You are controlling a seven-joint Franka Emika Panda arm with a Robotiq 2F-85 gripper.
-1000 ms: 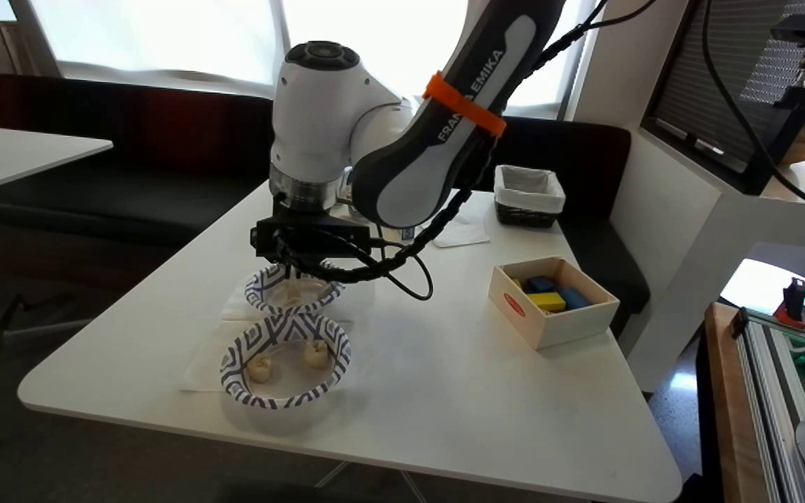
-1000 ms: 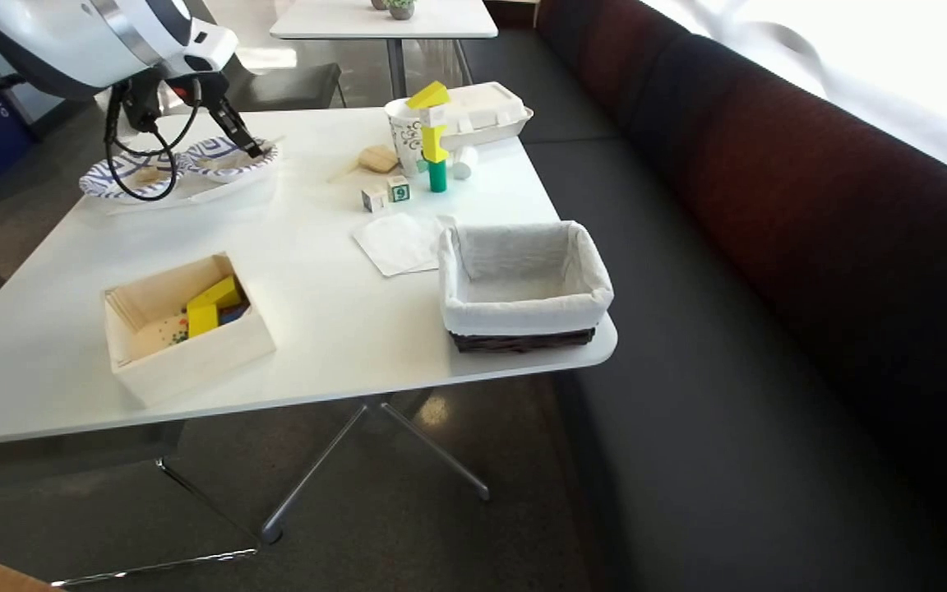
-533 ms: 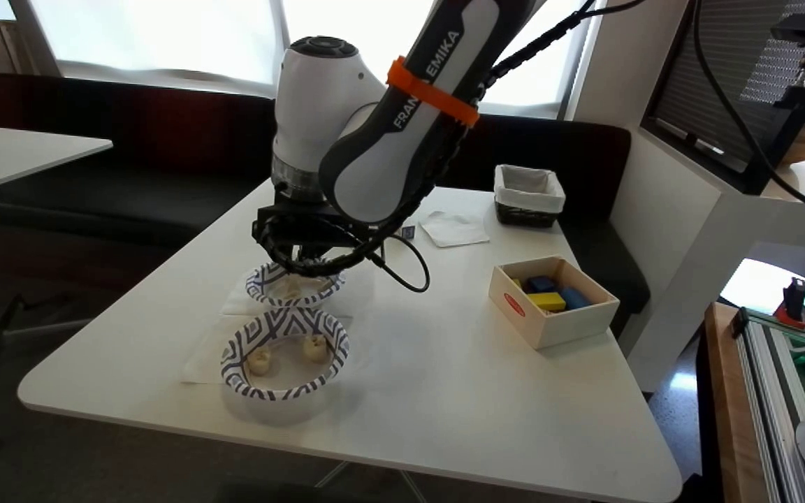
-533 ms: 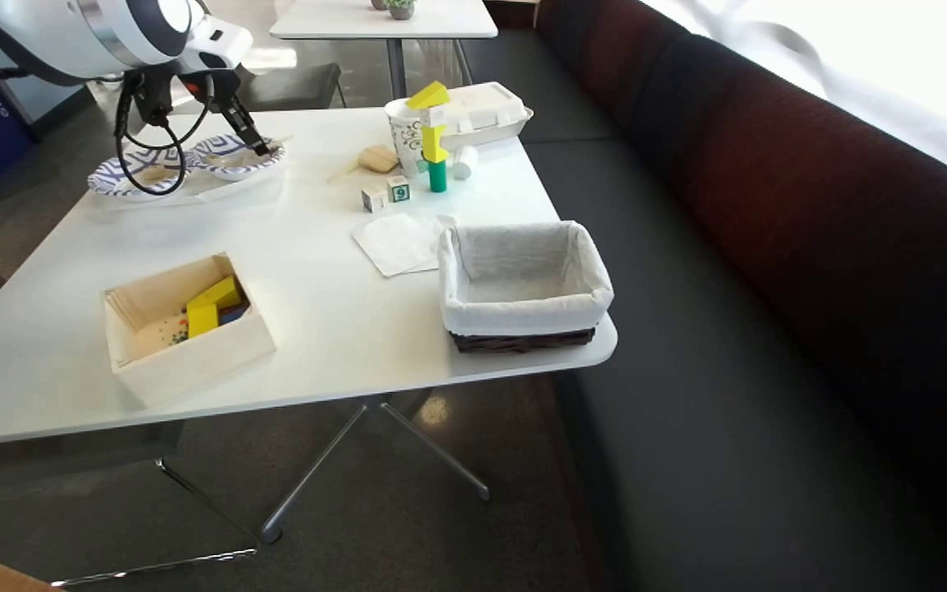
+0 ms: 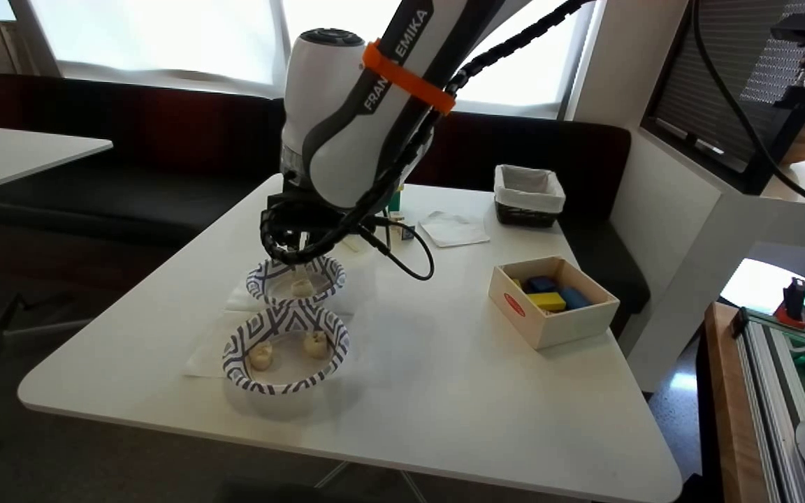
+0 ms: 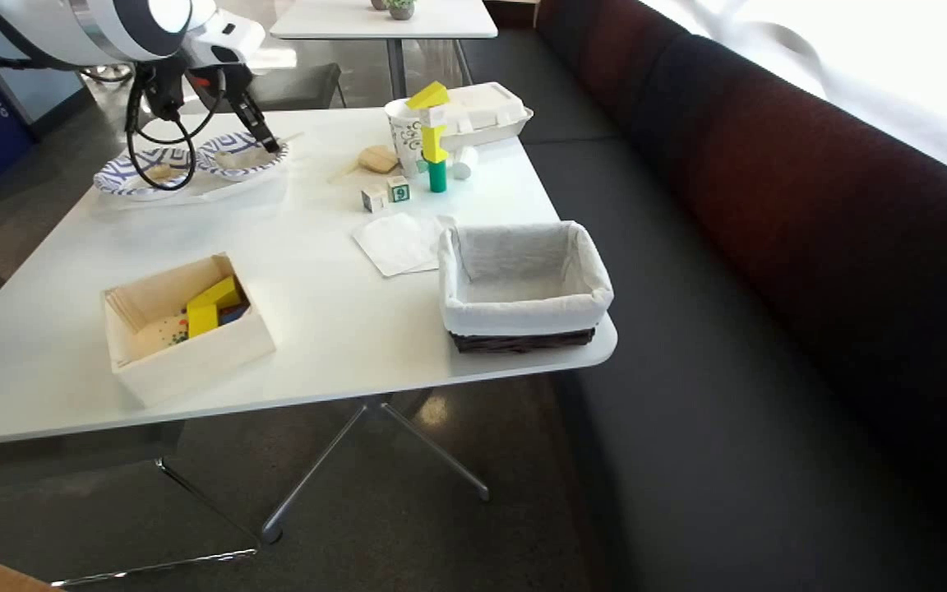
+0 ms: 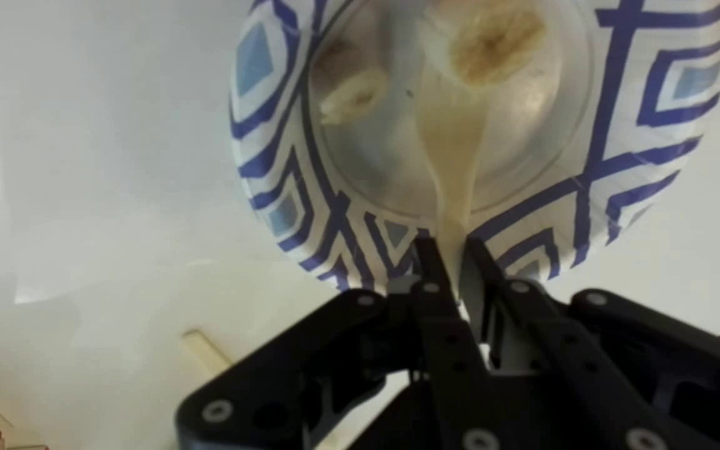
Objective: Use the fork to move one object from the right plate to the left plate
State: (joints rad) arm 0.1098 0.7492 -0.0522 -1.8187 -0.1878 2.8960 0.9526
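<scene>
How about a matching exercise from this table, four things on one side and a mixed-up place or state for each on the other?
1 fork | A lined with white cloth
2 wooden box | B held in the gripper
3 basket | C at the bottom of a stack
4 green block | D holding yellow blocks and blue blocks

Pairs: 1-B, 2-D, 3-A, 4-C

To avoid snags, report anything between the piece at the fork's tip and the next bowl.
Only two rims: that of the bowl under the piece, and that of the next bowl, close beside it. Nothing else visible stands there. Whether the tip of the fork is above them, I can't tell.
</scene>
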